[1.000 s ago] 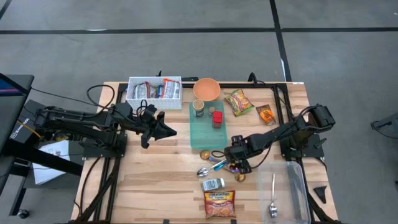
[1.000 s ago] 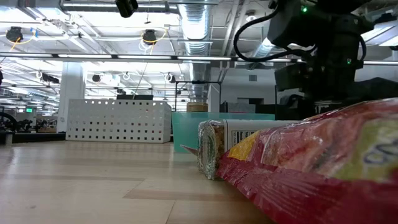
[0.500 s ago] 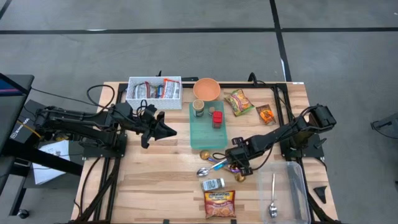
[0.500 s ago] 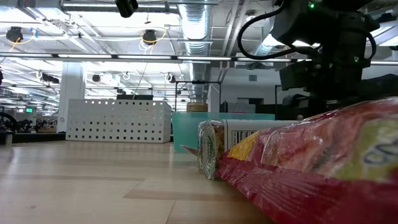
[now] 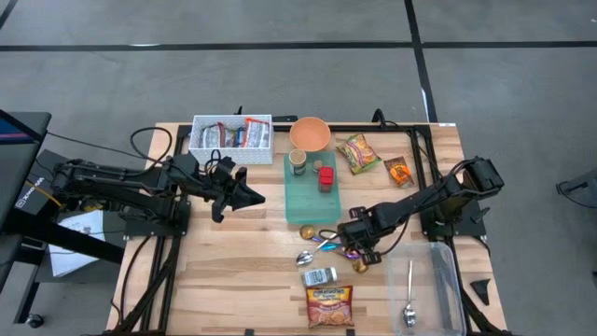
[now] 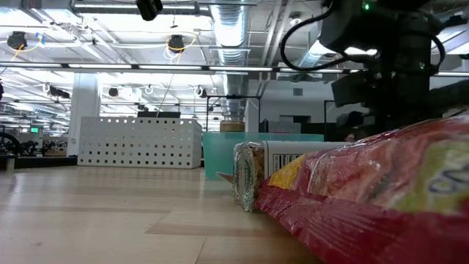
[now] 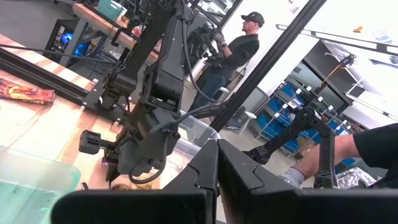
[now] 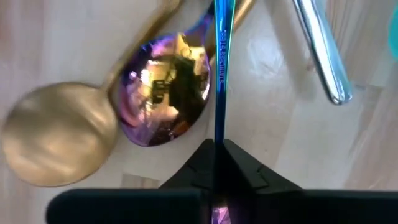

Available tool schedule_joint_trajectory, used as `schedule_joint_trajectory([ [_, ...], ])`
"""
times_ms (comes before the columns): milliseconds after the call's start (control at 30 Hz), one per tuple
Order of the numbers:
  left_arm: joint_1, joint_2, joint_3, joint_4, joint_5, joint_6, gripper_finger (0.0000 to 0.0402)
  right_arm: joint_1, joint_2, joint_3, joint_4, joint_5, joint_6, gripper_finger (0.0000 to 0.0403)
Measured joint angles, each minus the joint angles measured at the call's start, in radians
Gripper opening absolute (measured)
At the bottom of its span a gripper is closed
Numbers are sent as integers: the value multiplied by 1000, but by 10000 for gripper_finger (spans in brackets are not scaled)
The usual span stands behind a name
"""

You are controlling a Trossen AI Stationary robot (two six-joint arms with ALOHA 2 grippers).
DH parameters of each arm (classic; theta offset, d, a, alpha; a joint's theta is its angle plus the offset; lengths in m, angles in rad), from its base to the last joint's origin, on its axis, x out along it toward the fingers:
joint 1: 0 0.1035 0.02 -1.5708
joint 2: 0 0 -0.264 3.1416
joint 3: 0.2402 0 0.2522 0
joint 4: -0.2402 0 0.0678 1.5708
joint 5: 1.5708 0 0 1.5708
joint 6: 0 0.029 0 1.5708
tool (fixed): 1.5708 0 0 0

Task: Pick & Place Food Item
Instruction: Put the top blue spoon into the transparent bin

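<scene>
Looking from the left side of the table across, my left gripper [image 5: 254, 196] hangs clenched on nothing above bare wood, near the white basket [image 5: 231, 133], and it only waits. Next come the teal tray [image 5: 308, 207] and, in front of it, the cutlery heap, where the work is.

My right gripper [image 8: 216, 152] is down in that heap with its fingers pinched onto the thin handle of an iridescent utensil [image 8: 219, 74]. That is cutlery and not food, whatever the task says. The food packets lie apart from it: a red snack bag [image 5: 329, 305] at the near edge and a green one [image 5: 357, 153] at the far side.

To do this step well I would lift slowly and straight up. The handle sits edge-on between the pads, so I judge the grip narrow and liable to swivel. A purple spoon bowl [image 8: 165, 90] lies touching the handle, with a gold spoon [image 8: 59, 143] just beside it and a silver handle [image 8: 320, 50] near. I cannot tell whether the purple bowl belongs to the held piece. I would watch for neighbours dragging along.

The utensil is glossy, blue shading to violet, slim and hard. It rests on the wood between the tray and the clear bin [image 5: 450, 280] to the right.
</scene>
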Motion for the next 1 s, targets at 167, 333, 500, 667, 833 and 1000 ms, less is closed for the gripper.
schedule_joint_trajectory([
  [167,0,0,0,0,0,0,0,10,-6,61,-84,-2,-14,10],
  [333,0,0,0,1,-9,0,0,33,-75,110,-165,-5,-53,6],
  [500,0,0,0,4,-9,1,0,32,-189,154,-278,-4,-37,5],
  [667,0,0,0,3,-10,29,0,19,-317,202,-295,0,-29,5],
  [833,0,0,0,3,-11,36,0,-24,-393,298,-294,11,88,5],
  [1000,0,0,0,3,-11,36,0,-27,-442,376,-311,-30,386,5],
])
